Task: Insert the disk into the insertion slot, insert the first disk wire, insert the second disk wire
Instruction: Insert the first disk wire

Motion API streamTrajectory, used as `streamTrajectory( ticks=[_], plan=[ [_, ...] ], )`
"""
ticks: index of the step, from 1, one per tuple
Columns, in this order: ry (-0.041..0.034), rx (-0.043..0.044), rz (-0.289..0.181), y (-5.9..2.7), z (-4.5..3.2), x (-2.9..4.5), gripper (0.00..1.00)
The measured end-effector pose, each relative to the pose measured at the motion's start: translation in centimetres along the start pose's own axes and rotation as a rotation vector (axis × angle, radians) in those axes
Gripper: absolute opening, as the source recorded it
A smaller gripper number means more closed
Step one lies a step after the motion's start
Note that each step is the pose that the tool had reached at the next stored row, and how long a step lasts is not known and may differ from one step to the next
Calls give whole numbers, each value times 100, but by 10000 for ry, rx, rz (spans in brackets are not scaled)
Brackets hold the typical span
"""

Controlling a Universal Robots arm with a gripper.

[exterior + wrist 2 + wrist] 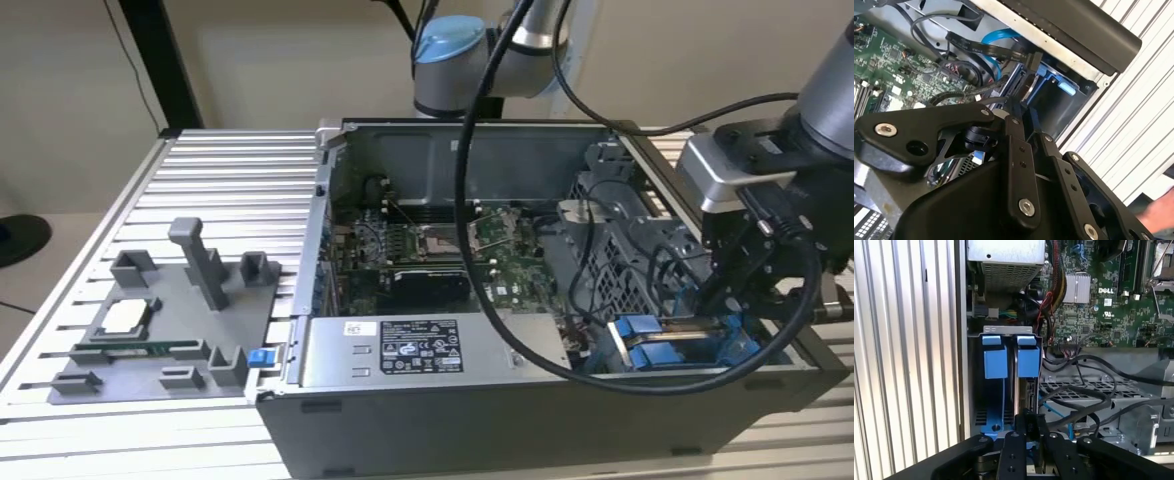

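1. The gripper (742, 318) hung at the exterior view's right, low over the near right corner of the open computer case (534, 420) on the slatted bench (227, 190).
2. And the disk (657, 350)? Down in the insertion slot already. Its blue carrier showed in the lower right of the exterior frame, standing on edge in the drive bay. Just beside it was a second blue carrier (995, 362) that looked empty.
3. Jaws next: in the first wrist view the gripper (1029, 429) had them drawn close together, apparently clenched on a small black plug (1029, 419).
4. Here was the relation that mattered. The disk (1023, 387) lay straight ahead of the jaws, its long axis running directly away from them toward its blue pull tab. That put the plug and the disk's near end on one line. Whether they touched or stood just apart, I could not tell.
5. In the second wrist view, beyond the gripper (1023, 112), a black flat wire (984, 47) reached toward the disk's end, with a blue wire (999, 37) looping behind it. Whether either was seated was not clear.
6. My read: the disk step was done and the wire work was in hand.
7. The grey power-supply box (400, 350) sat to the exterior view's left of the bay, clear of the jaws.
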State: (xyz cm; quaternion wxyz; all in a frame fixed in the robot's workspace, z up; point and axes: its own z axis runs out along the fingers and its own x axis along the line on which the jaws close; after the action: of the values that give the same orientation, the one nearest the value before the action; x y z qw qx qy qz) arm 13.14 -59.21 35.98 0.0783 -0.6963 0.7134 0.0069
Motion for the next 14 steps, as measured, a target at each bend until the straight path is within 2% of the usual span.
streamTrajectory(
  ticks=[5,7,10,14],
  plan=[
    [27,-23,256,-4,64,7,0],
    [51,-66,477,-4,79,9,0],
    [76,-210,697,-5,99,12,0],
    [95,-487,732,-81,131,13,0]
  ],
)
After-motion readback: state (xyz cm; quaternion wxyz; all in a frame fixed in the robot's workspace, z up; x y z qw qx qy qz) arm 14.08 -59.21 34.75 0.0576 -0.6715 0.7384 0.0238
